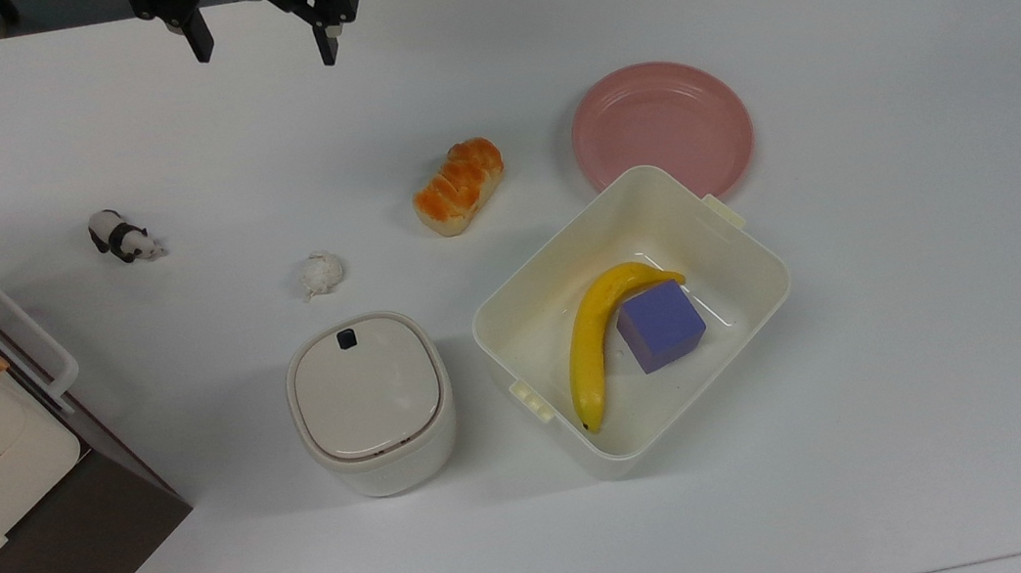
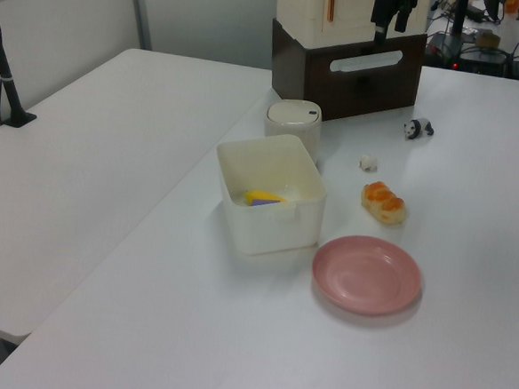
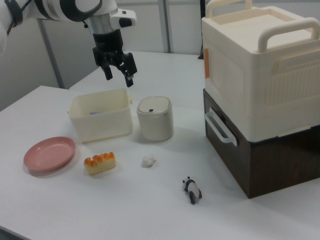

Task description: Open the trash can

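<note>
I had the gripper (image 1: 263, 51) hanging wide open and empty, well above the table (image 1: 913, 273). The trash can (image 1: 372, 403), lid down, stood just beside the tub (image 1: 515, 320). I could read no writing anywhere.

A cream-white trash can (image 1: 374, 413) with a beige lid (image 1: 366, 386) and dark button (image 1: 347, 339) is seen; a yellow banana (image 1: 594, 339), purple cube (image 1: 661, 326), pink plate (image 1: 662, 128) and black-and-white panda figurine (image 1: 123, 237) are shown.
</note>
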Tool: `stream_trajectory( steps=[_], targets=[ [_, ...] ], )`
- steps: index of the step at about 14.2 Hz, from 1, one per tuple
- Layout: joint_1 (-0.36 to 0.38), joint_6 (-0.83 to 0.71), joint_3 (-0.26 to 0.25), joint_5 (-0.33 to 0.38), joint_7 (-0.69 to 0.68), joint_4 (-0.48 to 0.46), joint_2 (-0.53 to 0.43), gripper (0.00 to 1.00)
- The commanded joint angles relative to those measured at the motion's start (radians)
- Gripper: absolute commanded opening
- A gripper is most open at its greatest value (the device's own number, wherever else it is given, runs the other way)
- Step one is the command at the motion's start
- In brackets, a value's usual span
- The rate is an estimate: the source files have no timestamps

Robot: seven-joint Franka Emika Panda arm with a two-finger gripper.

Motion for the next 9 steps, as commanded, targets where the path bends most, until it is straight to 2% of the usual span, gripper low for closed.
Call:
stream_trajectory(
  steps=[1, 9],
  targets=[
    [0.016, -0.025, -0.016, -0.012, -0.009, -0.031, -0.031, 1.0],
    [0.014, -0.031, -0.016, -0.012, -0.052, -0.025, -0.033, 1.0]
  ],
)
